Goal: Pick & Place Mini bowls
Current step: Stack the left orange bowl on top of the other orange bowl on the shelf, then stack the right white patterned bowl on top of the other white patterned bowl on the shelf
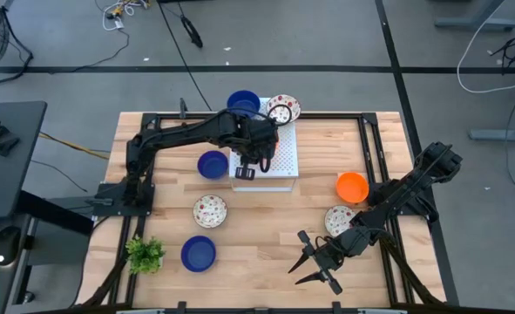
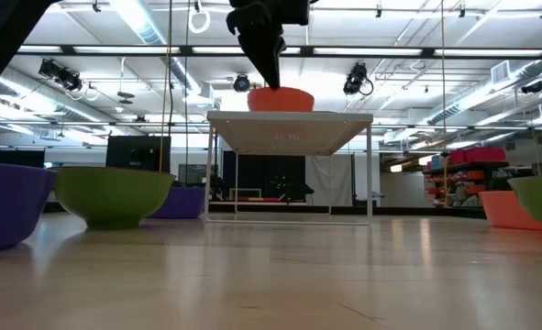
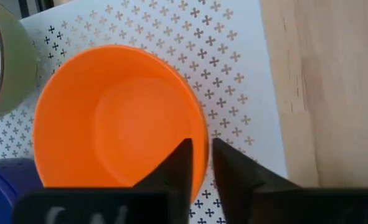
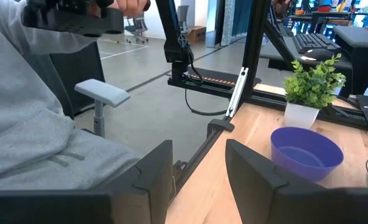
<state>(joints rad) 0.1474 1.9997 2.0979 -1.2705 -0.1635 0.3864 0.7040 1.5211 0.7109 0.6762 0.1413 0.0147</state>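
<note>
An orange mini bowl (image 3: 118, 118) stands on its base on the white perforated board (image 1: 283, 157), hidden under my left arm in the high view. My left gripper (image 3: 200, 144) is above the board, opening around this bowl's rim. A blue bowl (image 1: 243, 103) and a speckled bowl (image 1: 283, 110) sit at the board's far edge. On the table lie two more blue bowls (image 1: 212, 164) (image 1: 198, 253), two speckled ones (image 1: 209, 211) (image 1: 338, 220) and another orange bowl (image 1: 351, 186). My right gripper (image 1: 296, 257) waits open over the table's near edge. My left gripper is letting go of the orange bowl's rim (image 3: 203, 134) between its two fingers, one finger (image 3: 180, 163) inside the bowl and the other (image 3: 228, 165) outside. It comes from above, pointing down (image 2: 269, 69). The bowl sits upright with its base on the white board (image 2: 289, 121).
A small green plant (image 1: 144, 255) stands at the near left corner. Bare wood lies between the board and the near edge. A person in a grey sleeve (image 4: 34, 130) stands beyond the table's near edge. Black frame rails (image 1: 370, 148) run along the table's sides.
</note>
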